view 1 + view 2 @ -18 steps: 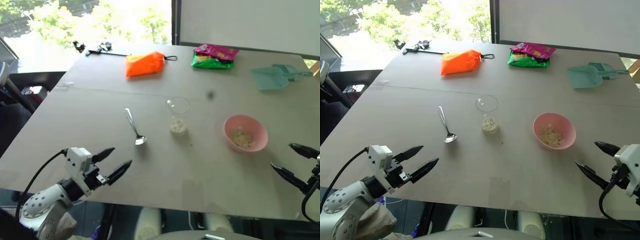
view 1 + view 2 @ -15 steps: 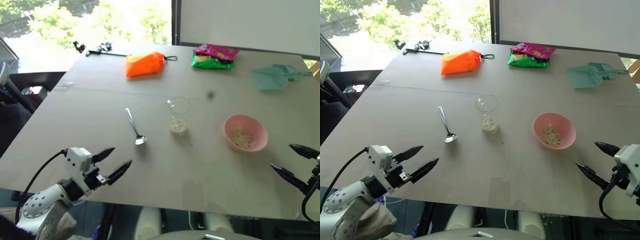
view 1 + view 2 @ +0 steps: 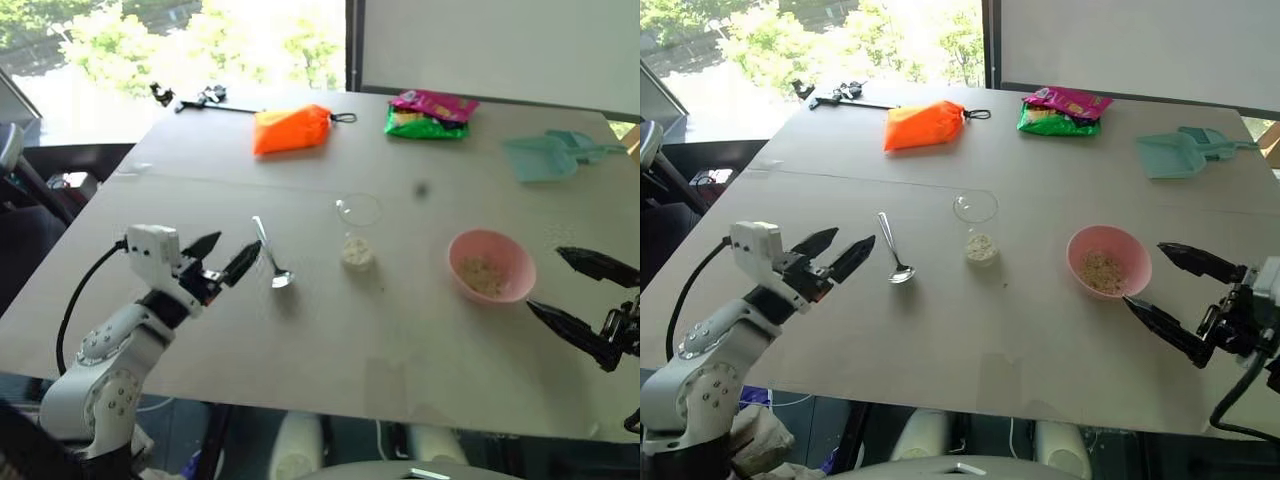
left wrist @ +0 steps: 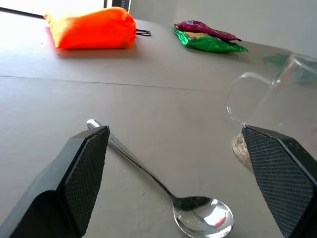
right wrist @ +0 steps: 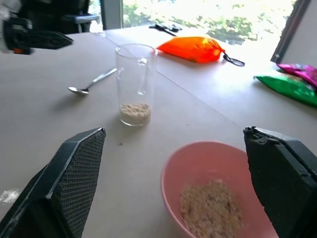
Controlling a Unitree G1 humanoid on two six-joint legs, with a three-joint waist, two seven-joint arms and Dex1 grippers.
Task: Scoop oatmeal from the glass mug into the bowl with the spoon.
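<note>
Behind the big grey table [image 3: 940,330] a bright window with green trees gives the light, and a pale wall stands at 1 o'clock. On the far part of the table lie an orange pouch [image 3: 923,125] at 11 o'clock, a green and pink snack bag [image 3: 1064,110] at 12 o'clock and a teal scoop [image 3: 1180,152] at 2 o'clock.

Taking the glass mug as the centre of the clock, the pink bowl [image 3: 1110,262] stands at 4 o'clock from it, well apart. It already holds a small heap of oatmeal [image 3: 1102,271], so I judge that some part of the moving is done. The glass mug [image 3: 978,228] stands upright in the middle of the table, and a low layer of oats [image 5: 135,110] is left at its bottom; this part is not yet moved.

The spoon [image 3: 892,248] lies flat on the table at 9 o'clock from the mug, its small bowl toward the robot and its handle pointing away. Nothing holds it.

The left gripper [image 3: 834,255] hovers just beside the spoon, at 9 o'clock from it, with its two fingers spread wide and empty. The right gripper [image 3: 1172,290] hovers near the bowl at 4 o'clock from it, also spread wide, and it has nothing in it.

So the spoon must first be picked up, I think by the left gripper, before any next scoop from the mug.
</note>
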